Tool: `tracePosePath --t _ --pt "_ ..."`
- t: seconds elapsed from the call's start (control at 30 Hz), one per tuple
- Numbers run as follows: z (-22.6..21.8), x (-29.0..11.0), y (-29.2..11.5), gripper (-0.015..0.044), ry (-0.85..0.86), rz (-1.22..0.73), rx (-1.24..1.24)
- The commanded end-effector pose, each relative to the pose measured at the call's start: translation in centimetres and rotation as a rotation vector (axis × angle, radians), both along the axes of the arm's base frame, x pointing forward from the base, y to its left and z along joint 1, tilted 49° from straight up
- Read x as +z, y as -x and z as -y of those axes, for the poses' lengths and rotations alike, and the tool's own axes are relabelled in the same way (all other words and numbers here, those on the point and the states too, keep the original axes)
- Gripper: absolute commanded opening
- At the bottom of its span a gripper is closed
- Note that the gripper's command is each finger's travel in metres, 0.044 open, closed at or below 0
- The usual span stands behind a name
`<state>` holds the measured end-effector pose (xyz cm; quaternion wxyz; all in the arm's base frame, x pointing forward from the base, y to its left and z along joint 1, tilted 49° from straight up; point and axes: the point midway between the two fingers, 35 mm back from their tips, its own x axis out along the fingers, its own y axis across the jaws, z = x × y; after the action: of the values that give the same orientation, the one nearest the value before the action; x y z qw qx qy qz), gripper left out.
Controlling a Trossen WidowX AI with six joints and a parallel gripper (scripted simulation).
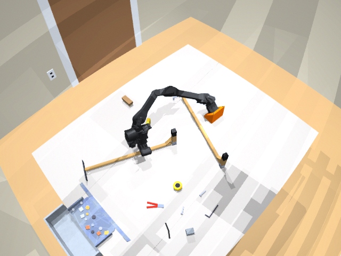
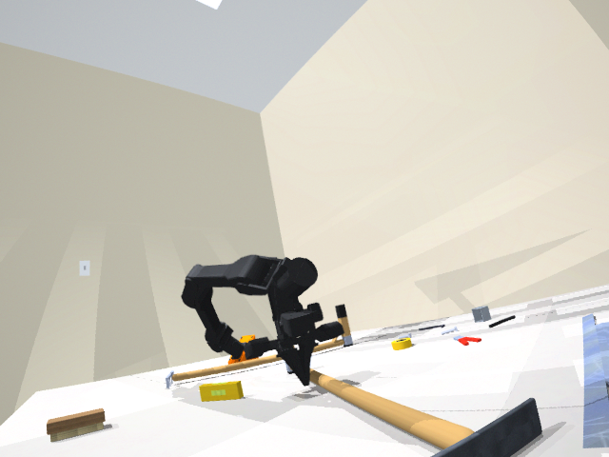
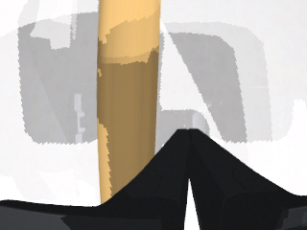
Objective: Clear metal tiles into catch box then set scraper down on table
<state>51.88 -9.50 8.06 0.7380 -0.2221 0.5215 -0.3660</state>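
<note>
Tan-handled scraper (image 1: 115, 159), black blade

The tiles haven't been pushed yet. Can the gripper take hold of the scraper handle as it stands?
Probably not yet: the gripper is shut and empty, its fingers pressed together beside the scraper handle. Nothing blocks the handle; the fingers would have to open first.

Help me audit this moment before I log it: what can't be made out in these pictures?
- Top view: tiles on the bench plate are too small to tell material.
- Exterior view: scraper blade is cut by the bottom edge; the bench plate runs off the right edge.
- Wrist view: shut fingers hide the table below; whether they touch the scraper handle is unclear.
</note>
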Motion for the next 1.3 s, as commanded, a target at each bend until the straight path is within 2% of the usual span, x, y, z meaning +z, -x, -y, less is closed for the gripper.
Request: tracePosePath --t 0.0,1.27 --pt "-0.2 -0.3 -0.3 0.0 0.002 0.004 -0.003" --pt "-2.5 -2.9 -1.7 0.0 0.0 0.017 -0.004"
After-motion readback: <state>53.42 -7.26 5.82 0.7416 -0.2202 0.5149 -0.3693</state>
